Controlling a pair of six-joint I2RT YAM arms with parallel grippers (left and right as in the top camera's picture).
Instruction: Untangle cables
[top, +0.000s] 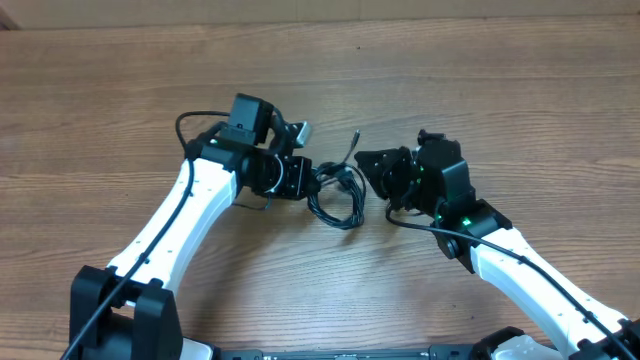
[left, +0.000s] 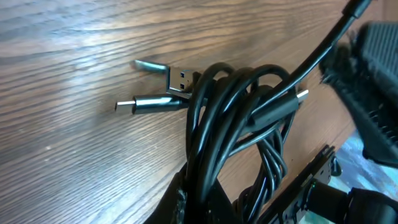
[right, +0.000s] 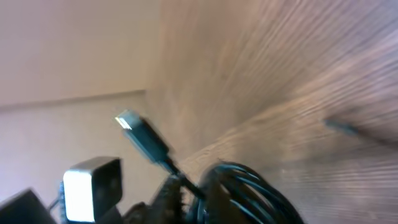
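The cables (top: 336, 196) are held up as one small knotted bundle above the middle of the wooden table (top: 480, 80), sitting between the two arms with their black loops crossing over each other. In the left wrist view two metal plugs (left: 163, 93) are poking out of the coil's far side and hanging above the wood, while the loops are running back down toward the camera. That suggests the left gripper (top: 303, 178) is pinching the near side of the bundle. Its jaws are clenched, and it seems to be acting as an anchor so the knot is not sliding when a strand gets pulled. One loose strand end (top: 352, 140) is sticking up and away from the coil. The right gripper (top: 373, 165) is sitting just beside it on the opposite side, probably so it is pulling against the left arm's hold and not dragging everything along. The right wrist view is showing that plug close in front of its fingers, but it is smeared by blur. Those jaws are nearly shut and closing, but I cannot tell whether they have the strand. The untangling itself is looking barely begun, since every loop is sitting in the knot.
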